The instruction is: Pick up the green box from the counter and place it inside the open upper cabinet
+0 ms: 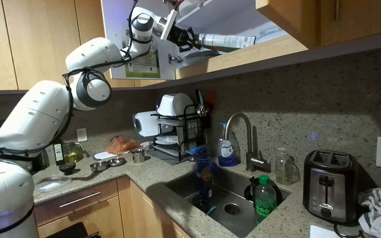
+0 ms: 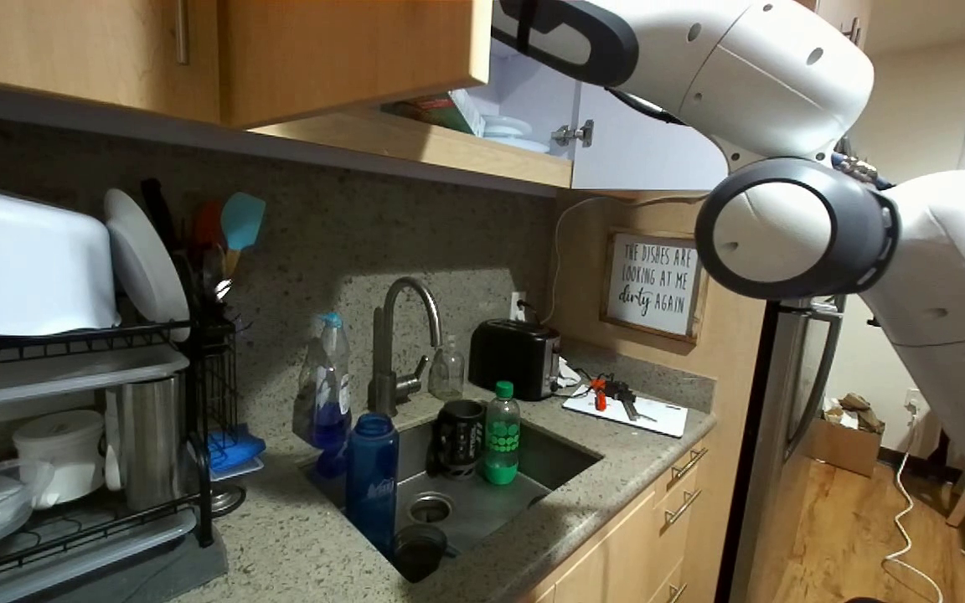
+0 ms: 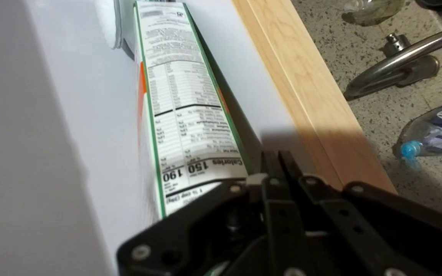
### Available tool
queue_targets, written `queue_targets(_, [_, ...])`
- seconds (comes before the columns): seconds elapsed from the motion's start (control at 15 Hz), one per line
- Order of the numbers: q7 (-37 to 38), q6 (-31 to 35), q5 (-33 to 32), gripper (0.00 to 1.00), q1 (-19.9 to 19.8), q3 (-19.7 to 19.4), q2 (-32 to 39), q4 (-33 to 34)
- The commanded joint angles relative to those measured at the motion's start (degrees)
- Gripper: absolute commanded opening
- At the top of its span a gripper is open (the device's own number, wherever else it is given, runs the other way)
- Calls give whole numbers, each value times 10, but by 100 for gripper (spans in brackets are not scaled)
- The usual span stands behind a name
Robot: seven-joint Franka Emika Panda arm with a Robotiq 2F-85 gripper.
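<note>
Light-brown wooden upper cabinet (image 1: 263,50): one thin white, green-edged carton (image 3: 192,115); pale round dishes (image 2: 506,127). Grey metal sink (image 2: 482,507): blue bottle (image 2: 372,481), green-capped clear bottle (image 2: 502,440). Carton lies, long axis roughly along the cabinet's front, one end toward me; dishes near the other. My black claw (image 3: 279,160): fingers (image 3: 271,168) together, just beside the carton.

Wrist view: gripper (image 3: 278,156) was dark and soft; green box (image 3: 190,119) print ahead of it read sharper. Blurry shadow lay beside it across the upper cabinet (image 3: 340,149). Both exterior views: backsplash (image 1: 283,114), below gripper, was dim up top, brighter lower.
</note>
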Motion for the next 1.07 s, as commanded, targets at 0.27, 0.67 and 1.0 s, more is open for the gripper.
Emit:
queue_targets(0.27, [-9,46,8,6,-8,-16,-7,-4])
queue_targets(0.67, [-17,55,7,6,-9,-19,-6,-6])
queue_targets(1.0, [-23,55,6,7,-8,-19,-4,-3])
